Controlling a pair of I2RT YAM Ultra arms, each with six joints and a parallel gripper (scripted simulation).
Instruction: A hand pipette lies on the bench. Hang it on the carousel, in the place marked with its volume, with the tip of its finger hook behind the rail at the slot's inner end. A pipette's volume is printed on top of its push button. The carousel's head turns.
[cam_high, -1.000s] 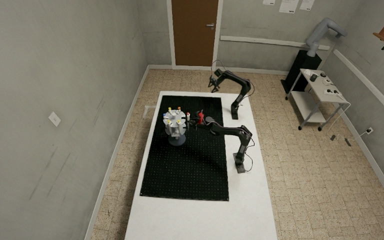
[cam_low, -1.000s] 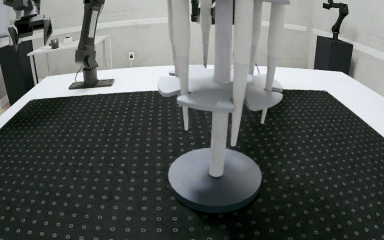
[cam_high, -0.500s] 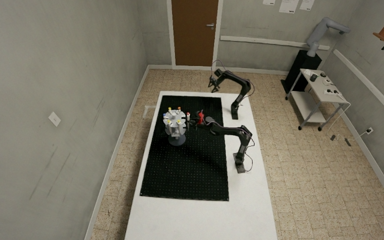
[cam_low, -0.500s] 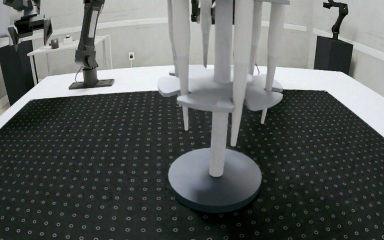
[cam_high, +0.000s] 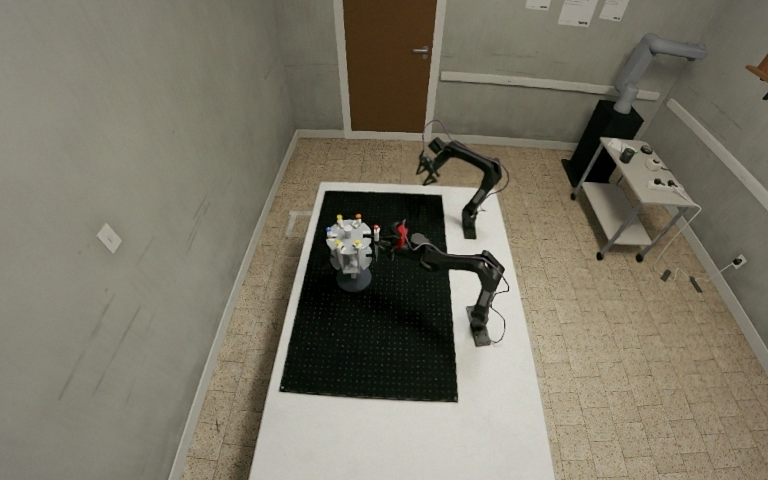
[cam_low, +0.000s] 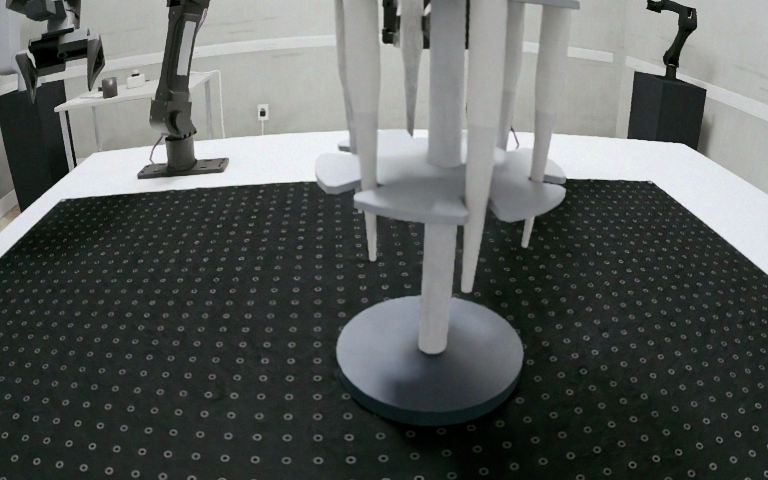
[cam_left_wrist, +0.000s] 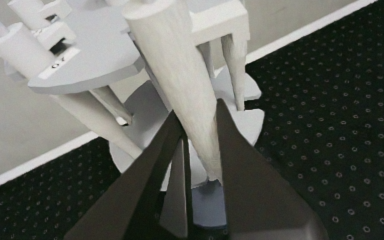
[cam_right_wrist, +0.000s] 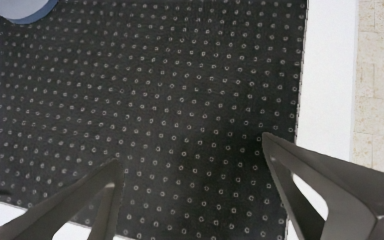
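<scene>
Top view: the left fingers (cam_high: 378, 244) (cam_low: 407, 25) are closing narrowly around the red-buttoned pipette (cam_high: 376, 233) (cam_low: 411, 67) (cam_left_wrist: 172, 60), which is hanging upright beside the carousel (cam_high: 348, 233) (cam_low: 430, 390) (cam_left_wrist: 100, 45) (cam_right_wrist: 22, 9); the right fingers (cam_high: 423, 178) (cam_low: 62, 95) are standing wide, holding nothing.

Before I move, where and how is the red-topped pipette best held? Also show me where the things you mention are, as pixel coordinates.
I'd grip the pipette (cam_high: 376, 233) (cam_low: 411, 73) (cam_left_wrist: 175, 75) across its pale body, from the side facing away from the carousel (cam_high: 350, 233) (cam_low: 410, 203) (cam_left_wrist: 100, 45) (cam_right_wrist: 25, 7): it hangs tip down, tapering below, and this leaves the slot side free.
</scene>
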